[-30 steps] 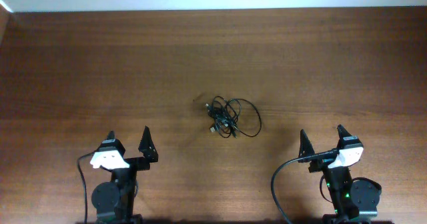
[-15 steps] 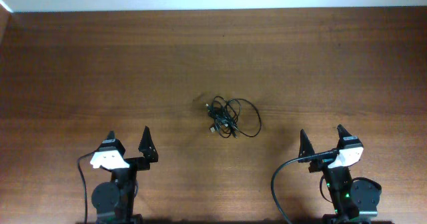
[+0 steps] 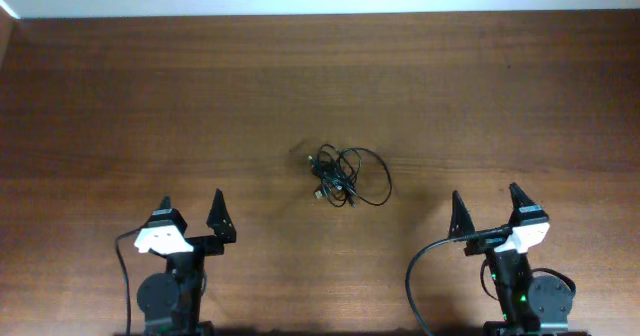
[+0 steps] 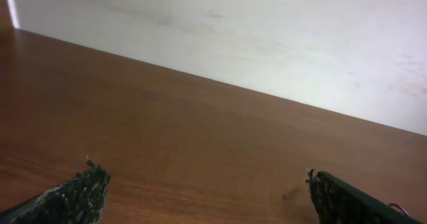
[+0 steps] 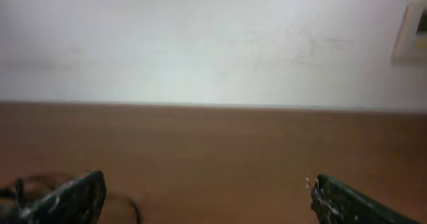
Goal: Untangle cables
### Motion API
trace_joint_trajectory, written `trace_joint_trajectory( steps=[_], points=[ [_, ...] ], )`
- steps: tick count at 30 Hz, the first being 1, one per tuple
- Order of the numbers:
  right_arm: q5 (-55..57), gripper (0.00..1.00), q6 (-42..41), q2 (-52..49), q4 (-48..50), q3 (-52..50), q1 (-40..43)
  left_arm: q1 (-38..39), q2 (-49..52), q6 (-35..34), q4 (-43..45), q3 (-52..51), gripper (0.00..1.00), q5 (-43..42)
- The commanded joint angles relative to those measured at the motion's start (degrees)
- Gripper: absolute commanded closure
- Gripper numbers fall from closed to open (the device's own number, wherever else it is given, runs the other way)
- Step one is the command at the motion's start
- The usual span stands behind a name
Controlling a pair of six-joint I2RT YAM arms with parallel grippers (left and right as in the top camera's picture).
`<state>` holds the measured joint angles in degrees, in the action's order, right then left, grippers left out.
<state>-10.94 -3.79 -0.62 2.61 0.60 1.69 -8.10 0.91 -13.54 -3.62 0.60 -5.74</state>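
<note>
Overall: seen from overhead, my two arms sit at the near edge of a brown wooden table [image 3: 120,96], with a small dark tangle between and beyond them.
Left side: my left gripper [image 3: 193,200] is at about 7 o'clock on the table, fingers spread wide and holding nothing, well apart from the tangle.
Middle: the cables [image 3: 345,176] lie near the table's centre as a tight little knot. One larger loop bulges out toward 3 o'clock, and small plug ends show on the 9 o'clock side.
Right side: my right gripper [image 3: 485,196] is at about 5 o'clock, also spread wide and empty. The tangle is at roughly 10 o'clock from it, and at 2 o'clock from the left one.
Step in hand: as I judge it, the reach in. Nothing is gripped yet.
Doing it well: I would bring one gripper to the plug side and the other to the free loop, pinch single strands rather than the whole knot, then pull apart slowly.
Risk: pulling hard would probably tighten the knot, and thin cord can slip from the fingers.
</note>
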Motion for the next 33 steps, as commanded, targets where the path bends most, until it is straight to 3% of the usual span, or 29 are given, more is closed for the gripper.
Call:
trace_joint_trajectory(
  steps=[1, 4, 9, 15, 22, 27, 31, 33],
  points=[
    [-6.36, 0.01, 0.39, 0.44, 2.86, -0.15, 0.31, 0.17, 0.15, -0.09, 0.57, -0.09, 0.01, 2.62],
    [-14.16, 0.01, 0.37, 0.37, 2.4, 1.07, 0.31, 0.17, 0.15, -0.04, 0.52, 0.37, 0.01, 0.59],
    [-15.65, 0.01, 0.37, -1.92, -3.26, 7.23, 0.31, 0.17, 3.08, 2.8, -0.11, 5.42, 0.01, -1.57],
    [-17.38, 0.01, 0.39, -12.68, -8.39, 21.44, 0.31, 0.17, 20.37, 8.11, -1.44, 20.22, 0.01, -7.17],
    [-17.38, 0.01, 0.44, -29.99, -26.23, 43.95, 0.31, 0.2, 48.02, 10.64, -28.59, 55.36, 0.01, -10.64],
    [-17.35, 0.01, 0.63, -47.19, -46.64, 63.93, 0.31, 2.67, 68.0, 10.62, -56.19, 85.22, 0.01, -12.98],
    [-19.93, 0.01, 0.57, -57.31, -56.54, 74.25, 0.31, 6.47, 74.23, 10.56, -57.11, 88.98, 0.01, -14.01],
    [-22.38, 0.01, 0.28, -60.26, -56.87, 74.86, 0.31, 7.78, 76.67, 10.6, -56.48, 88.96, 0.01, -19.47]
  ],
)
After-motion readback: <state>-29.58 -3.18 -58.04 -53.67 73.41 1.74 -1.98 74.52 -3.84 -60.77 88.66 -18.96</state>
